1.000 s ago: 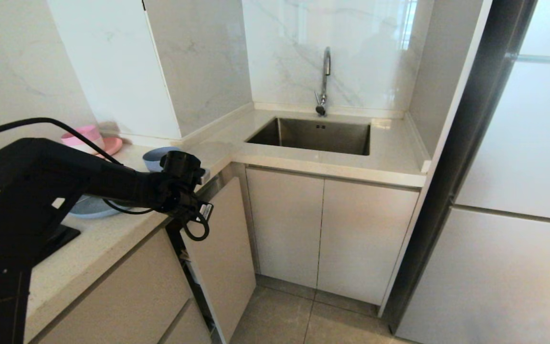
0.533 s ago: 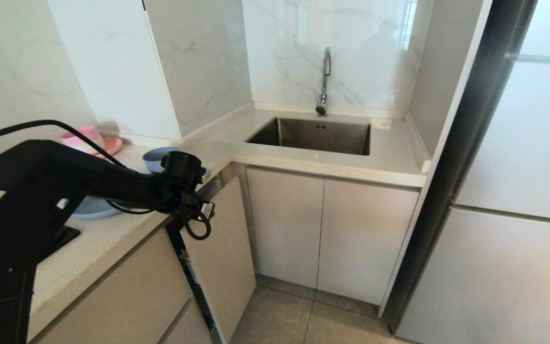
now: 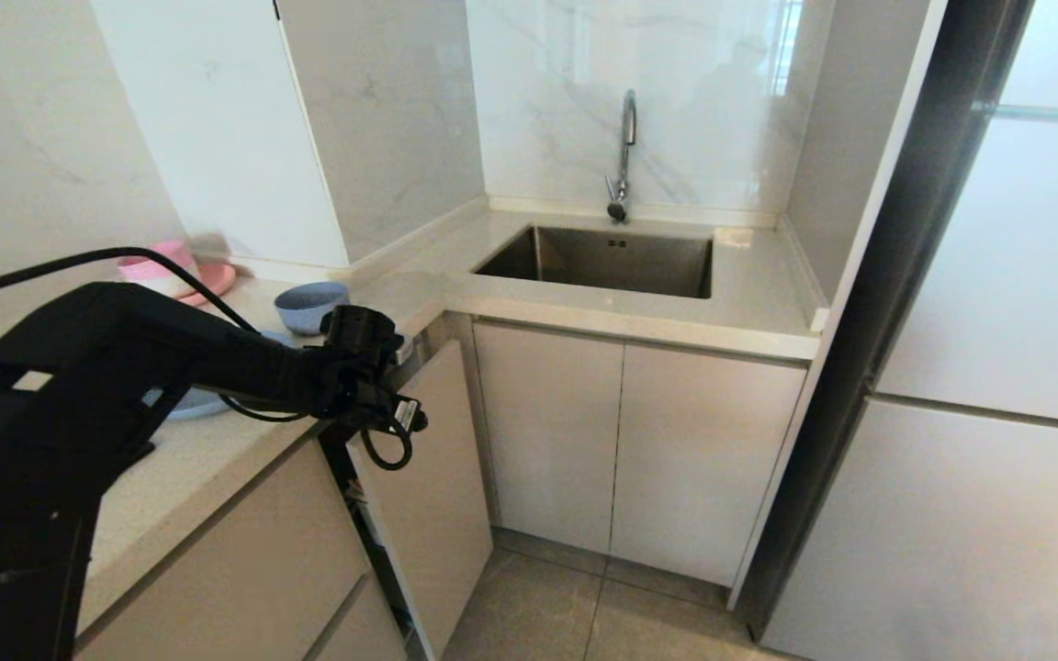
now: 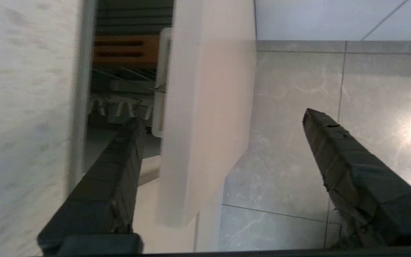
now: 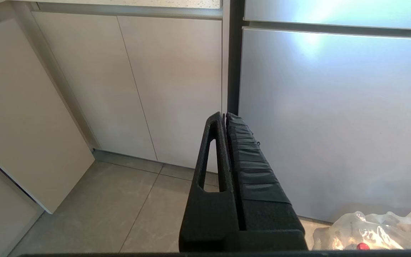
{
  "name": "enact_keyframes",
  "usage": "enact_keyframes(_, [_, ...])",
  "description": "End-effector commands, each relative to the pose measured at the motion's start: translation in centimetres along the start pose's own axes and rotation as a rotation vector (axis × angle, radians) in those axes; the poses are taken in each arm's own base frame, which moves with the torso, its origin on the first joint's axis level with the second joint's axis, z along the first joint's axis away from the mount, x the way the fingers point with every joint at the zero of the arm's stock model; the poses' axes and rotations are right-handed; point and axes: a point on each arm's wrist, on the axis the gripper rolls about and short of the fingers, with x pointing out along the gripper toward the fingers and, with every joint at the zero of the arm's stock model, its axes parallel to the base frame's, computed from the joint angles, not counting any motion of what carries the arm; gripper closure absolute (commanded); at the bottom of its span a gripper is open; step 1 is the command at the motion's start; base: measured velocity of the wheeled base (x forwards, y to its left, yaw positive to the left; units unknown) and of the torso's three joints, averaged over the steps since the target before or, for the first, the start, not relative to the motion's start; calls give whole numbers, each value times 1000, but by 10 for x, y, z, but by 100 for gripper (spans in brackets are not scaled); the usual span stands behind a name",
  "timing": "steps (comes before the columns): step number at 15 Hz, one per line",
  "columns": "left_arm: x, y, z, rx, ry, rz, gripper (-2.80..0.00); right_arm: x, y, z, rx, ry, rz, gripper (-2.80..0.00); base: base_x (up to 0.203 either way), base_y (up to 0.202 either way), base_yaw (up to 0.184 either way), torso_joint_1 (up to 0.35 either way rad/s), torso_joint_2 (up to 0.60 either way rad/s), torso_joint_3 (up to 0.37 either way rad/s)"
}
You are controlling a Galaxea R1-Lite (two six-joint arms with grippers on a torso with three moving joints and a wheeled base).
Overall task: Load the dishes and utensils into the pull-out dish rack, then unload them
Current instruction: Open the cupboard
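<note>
The pull-out dish rack stands partly drawn out under the counter, its beige front panel (image 3: 423, 468) clear of the cabinet. My left gripper (image 4: 220, 117) points down, open, straddling the panel's top edge (image 4: 205, 117): one finger (image 4: 114, 171) is in the gap behind it, the other (image 4: 351, 167) hangs over the floor. Neither touches the panel. Inside the gap show the wooden strip (image 4: 127, 50) and white hooks (image 4: 120, 107). The light-blue bowl (image 3: 309, 303) and plate (image 3: 189, 404) sit on the counter behind my left arm (image 3: 217, 358). The utensils are out of view. My right gripper (image 5: 225, 116) is parked low and shut.
A pink bowl and plate (image 3: 166, 266) stand at the counter's back left. The sink (image 3: 612, 262) and faucet (image 3: 625, 156) are in the corner. Closed cabinet doors (image 3: 621, 450) and a tall fridge (image 3: 979, 386) lie to the right. A plastic bag (image 5: 369, 232) lies on the floor.
My left gripper has opened and let go of the panel's top edge. The left wrist has shifted slightly down and right, uncovering more of the blue bowl. The panel has stayed put.
</note>
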Motion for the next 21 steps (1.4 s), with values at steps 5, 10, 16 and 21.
enact_keyframes(5, [9, -1, -5, -1, 12, -37, -280, 0, 0, 0, 0, 1, 0, 0, 0, 0, 0, 0, 0, 0])
enact_keyframes(10, [10, -4, -7, 2, 18, -55, -280, 0, 0, 0, 0, 1, 0, 0, 0, 0, 0, 0, 0, 0])
enact_keyframes(16, [5, -19, -7, 7, 18, -86, -280, 0, 0, 0, 0, 1, 0, 0, 0, 0, 0, 0, 0, 0])
enact_keyframes(21, [-4, -41, -7, 20, 20, -125, -280, 0, 0, 0, 0, 1, 0, 0, 0, 0, 0, 0, 0, 0])
